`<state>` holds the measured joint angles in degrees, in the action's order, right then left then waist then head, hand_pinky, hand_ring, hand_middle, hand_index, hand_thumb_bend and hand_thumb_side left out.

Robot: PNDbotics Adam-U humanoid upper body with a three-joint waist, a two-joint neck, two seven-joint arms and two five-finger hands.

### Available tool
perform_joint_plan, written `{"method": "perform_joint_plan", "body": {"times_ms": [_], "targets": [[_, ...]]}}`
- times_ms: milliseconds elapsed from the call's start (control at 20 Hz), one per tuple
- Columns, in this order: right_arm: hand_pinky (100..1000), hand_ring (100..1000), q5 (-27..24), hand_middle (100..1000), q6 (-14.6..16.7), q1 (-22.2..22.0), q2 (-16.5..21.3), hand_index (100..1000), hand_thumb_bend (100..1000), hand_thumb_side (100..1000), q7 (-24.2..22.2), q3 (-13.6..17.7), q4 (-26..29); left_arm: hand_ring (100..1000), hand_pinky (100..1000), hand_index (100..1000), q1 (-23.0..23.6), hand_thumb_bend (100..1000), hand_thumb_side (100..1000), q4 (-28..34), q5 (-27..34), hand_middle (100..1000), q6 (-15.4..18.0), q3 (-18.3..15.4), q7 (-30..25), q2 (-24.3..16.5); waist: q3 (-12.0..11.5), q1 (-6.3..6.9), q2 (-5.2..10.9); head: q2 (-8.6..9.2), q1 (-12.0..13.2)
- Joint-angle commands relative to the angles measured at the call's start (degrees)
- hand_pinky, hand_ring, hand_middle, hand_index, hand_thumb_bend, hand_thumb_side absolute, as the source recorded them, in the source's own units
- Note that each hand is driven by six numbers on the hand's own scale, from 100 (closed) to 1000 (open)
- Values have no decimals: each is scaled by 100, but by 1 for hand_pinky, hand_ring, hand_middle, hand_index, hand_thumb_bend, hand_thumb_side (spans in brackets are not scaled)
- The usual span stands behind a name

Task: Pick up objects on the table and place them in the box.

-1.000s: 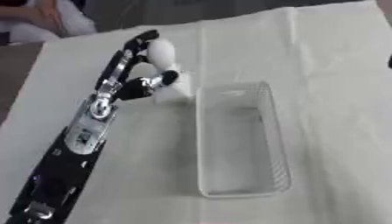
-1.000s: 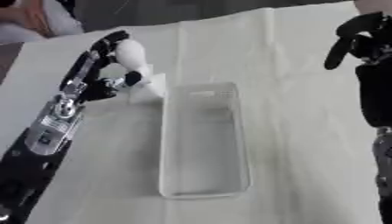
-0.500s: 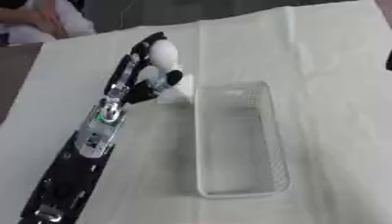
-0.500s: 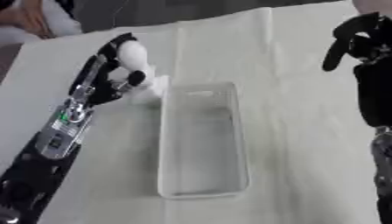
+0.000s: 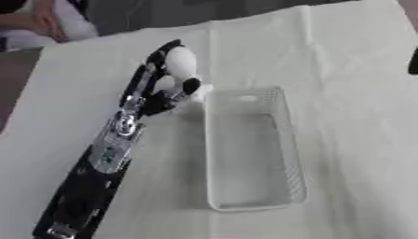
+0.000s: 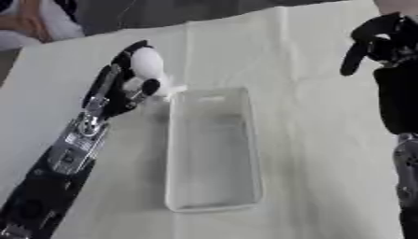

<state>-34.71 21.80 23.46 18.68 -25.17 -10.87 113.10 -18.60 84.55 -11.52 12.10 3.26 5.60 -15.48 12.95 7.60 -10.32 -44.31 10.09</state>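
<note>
White cloth covering a table, creased down the middle, with a dark floor beyond at twelve o'clock. Near the centre lies a clear plastic box, long axis running from twelve to six o'clock, apparently empty apart from a pale patch near its far end. Left hand reaching in from seven o'clock, fingers and thumb curled round a white object, rounded on top with a narrower part below that seems to reach the cloth just beside the box's far left corner; cannot tell whether the object is lifted clear or touching. Object sits at about eleven o'clock from the box centre, just outside the rim, so the box opening lies toward four o'clock from the hand, very near. Left hand is plainly the nearer one. Right hand hangs at two o'clock in the right eye view, well apart from the box, fingers curled downward and holding nothing. Judging by this, grasp looks made and the carry over the rim not yet done; next move probably calls for a short shift toward the box's centre and then a release.
</note>
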Motion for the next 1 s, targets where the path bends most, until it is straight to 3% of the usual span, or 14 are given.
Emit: {"method": "perform_joint_plan", "body": {"times_ms": [50, 350, 450, 500, 550, 600, 650, 700, 900, 1000], "targets": [[443, 655, 23, 903, -16, 59, 9, 910, 100, 842, -4, 49, 109, 848, 626, 927, 48, 1000, 693, -135, -40, 834, -36, 154, 30, 58, 28, -25, 34, 19, -13], [441, 655, 31, 902, -27, 52, 5, 908, 100, 837, -3, 55, 108, 844, 626, 923, 46, 1000, 697, -167, -60, 831, -39, 158, 38, 86, 33, 2, 25, 19, -15], [439, 653, 34, 901, -29, 52, 5, 906, 100, 837, -2, 57, 108, 801, 588, 897, 45, 1000, 654, -172, -53, 800, -55, 148, 75, 95, 34, 8, 21, 19, -16], [438, 652, 36, 900, -31, 51, 5, 905, 100, 836, -2, 58, 108, 737, 487, 876, 43, 1000, 627, -175, -42, 765, -74, 137, 120, 99, 33, 12, 18, 19, -15], [438, 652, 38, 900, -34, 51, 5, 905, 100, 836, -3, 57, 108, 750, 512, 880, 39, 1000, 636, -182, -28, 773, -114, 125, 194, 101, 33, 17, 15, 19, -13], [437, 651, 40, 897, -37, 50, 4, 903, 100, 835, -4, 57, 107, 648, 345, 847, 35, 1000, 569, -190, -14, 697, -163, 114, 281, 102, 34, 23, 13, 19, -12], [437, 651, 42, 897, -41, 48, 2, 903, 100, 835, -6, 55, 106, 648, 345, 847, 27, 1000, 569, -197, -2, 697, -222, 108, 387, 102, 36, 27, 12, 19, -11], [435, 649, 44, 895, -46, 47, 0, 901, 100, 834, -7, 54, 105, 590, 252, 821, 21, 1000, 514, -199, 5, 639, -277, 106, 487, 102, 38, 33, 11, 19, -9], [433, 647, 51, 892, -57, 38, 1, 897, 100, 833, -12, 54, 104, 608, 267, 833, 0, 1000, 522, -179, -14, 653, -409, 139, 732, 94, 38, 54, 9, 19, -12], [432, 646, 52, 892, -64, 34, 3, 897, 100, 832, -10, 55, 103, 702, 341, 897, -8, 1000, 557, -180, -67, 727, -440, 167, 695, 79, 36, 67, 10, 19, -11]]}}
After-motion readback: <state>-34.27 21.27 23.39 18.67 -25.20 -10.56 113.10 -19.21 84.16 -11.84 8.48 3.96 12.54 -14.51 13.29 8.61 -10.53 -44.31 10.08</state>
